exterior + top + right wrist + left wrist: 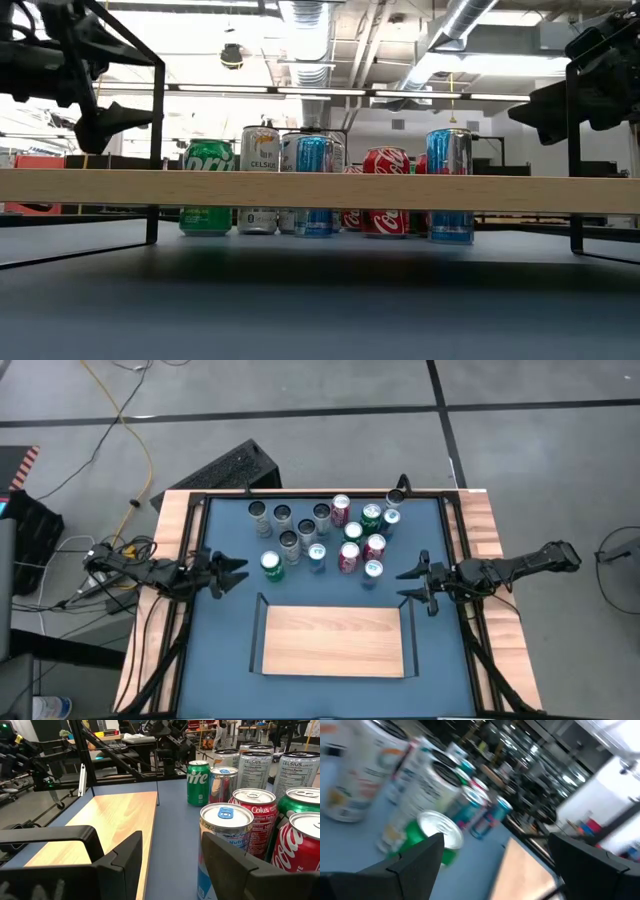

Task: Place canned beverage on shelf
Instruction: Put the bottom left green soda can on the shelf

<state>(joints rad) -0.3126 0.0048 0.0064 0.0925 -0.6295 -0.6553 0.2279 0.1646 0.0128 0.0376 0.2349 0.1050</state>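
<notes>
The scene is lit evenly from overhead. In the low view, bright ceiling lights (310, 20) are blown out to white, and the arms are reduced to dark silhouettes against them. A soft shadow is cast under the shelf (320, 188) onto the table (320, 300). The near table surface is rendered soft there, while the cans (320, 180) are held sharp. The left wrist view is heavily smeared by motion blur. The right wrist view is clear, with glare seen on the can tops (226, 814).

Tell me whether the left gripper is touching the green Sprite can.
Apart. The high view shows blue tabletop between the left gripper and the green Sprite can.
</notes>
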